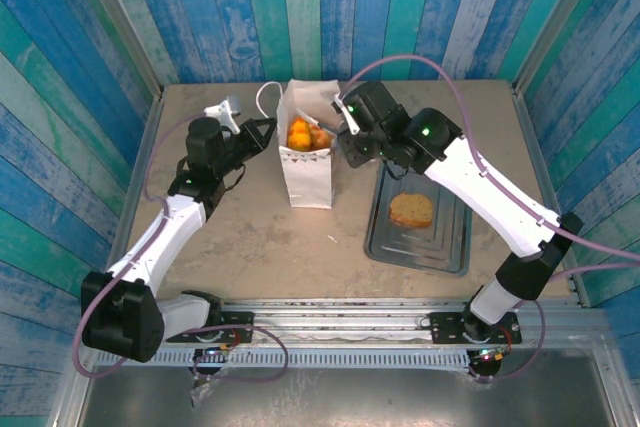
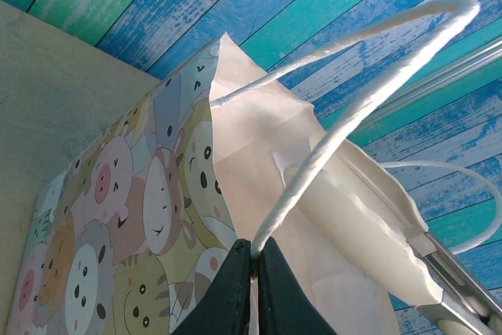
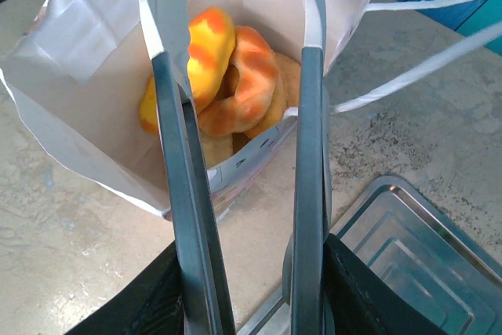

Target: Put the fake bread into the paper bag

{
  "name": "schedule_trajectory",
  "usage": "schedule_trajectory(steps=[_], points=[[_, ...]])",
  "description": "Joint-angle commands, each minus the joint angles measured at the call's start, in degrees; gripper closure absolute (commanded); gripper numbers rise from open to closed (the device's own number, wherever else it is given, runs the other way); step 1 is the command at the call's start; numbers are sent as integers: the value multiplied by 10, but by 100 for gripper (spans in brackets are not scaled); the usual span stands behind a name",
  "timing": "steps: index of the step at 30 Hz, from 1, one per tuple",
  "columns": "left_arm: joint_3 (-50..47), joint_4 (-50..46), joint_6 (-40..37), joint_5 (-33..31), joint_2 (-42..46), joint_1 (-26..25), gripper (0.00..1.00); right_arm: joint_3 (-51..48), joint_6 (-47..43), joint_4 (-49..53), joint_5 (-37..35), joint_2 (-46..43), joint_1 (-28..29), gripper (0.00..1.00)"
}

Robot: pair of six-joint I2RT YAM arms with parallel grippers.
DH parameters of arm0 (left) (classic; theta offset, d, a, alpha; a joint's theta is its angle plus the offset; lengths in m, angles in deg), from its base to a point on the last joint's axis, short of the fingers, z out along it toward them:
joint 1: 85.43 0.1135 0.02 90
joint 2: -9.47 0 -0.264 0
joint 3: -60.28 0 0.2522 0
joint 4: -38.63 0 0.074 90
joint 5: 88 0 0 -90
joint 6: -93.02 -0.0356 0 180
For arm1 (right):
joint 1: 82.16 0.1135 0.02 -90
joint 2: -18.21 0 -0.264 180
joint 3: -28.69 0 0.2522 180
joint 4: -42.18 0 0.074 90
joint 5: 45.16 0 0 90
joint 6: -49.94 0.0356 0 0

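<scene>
Tongs over bag of pastries; slice on tray

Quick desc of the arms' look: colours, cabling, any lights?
Both alike: left arm and right arm have white links, black joint housings with green lights, and lilac cables looping outside. The left tool and right tool are black.

The bag is white, with small coloured triangles on one face and pastel cartoon animals on another. Inside, the bread is orange and yellow. A golden-brown slice lies on the grey tray, the tongs are grey, and the walls are blue-and-teal planks.
</scene>
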Motion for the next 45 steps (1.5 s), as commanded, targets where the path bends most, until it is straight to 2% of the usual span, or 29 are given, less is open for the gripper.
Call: schedule_trajectory(steps=[1, 7, 15, 21, 23, 27, 31, 34, 41, 45], points=[[-3, 12, -2, 7, -5, 0, 92, 19, 7, -4, -7, -5, 3, 57], [-2, 4, -7, 2, -1, 0, 90, 24, 8, -8, 0, -19, 3, 57], [-1, -17, -21, -14, 16, 0, 74, 24, 20, -28, 44, -62, 3, 57], [-2, -37, -34, -34, 39, 0, 59, 15, 35, -28, 55, -109, 3, 57], [-1, -45, -38, -41, 47, 0, 50, 11, 41, -22, 51, -127, 3, 57], [-2, -63, -51, -59, 65, -1, 25, 4, 57, -2, 38, -164, 3, 57], [-6, -80, -70, -82, 90, 0, 10, -7, 77, 30, 11, -202, 2, 56], [-14, -87, -82, -99, 110, 0, 3, -18, 98, 63, -5, -224, 2, 56], [-35, -93, -102, -136, 148, 4, 6, -69, 178, 174, -42, -278, -3, 56], [-50, -90, -108, -151, 161, 7, 6, -137, 234, 215, -46, -325, -7, 56]])
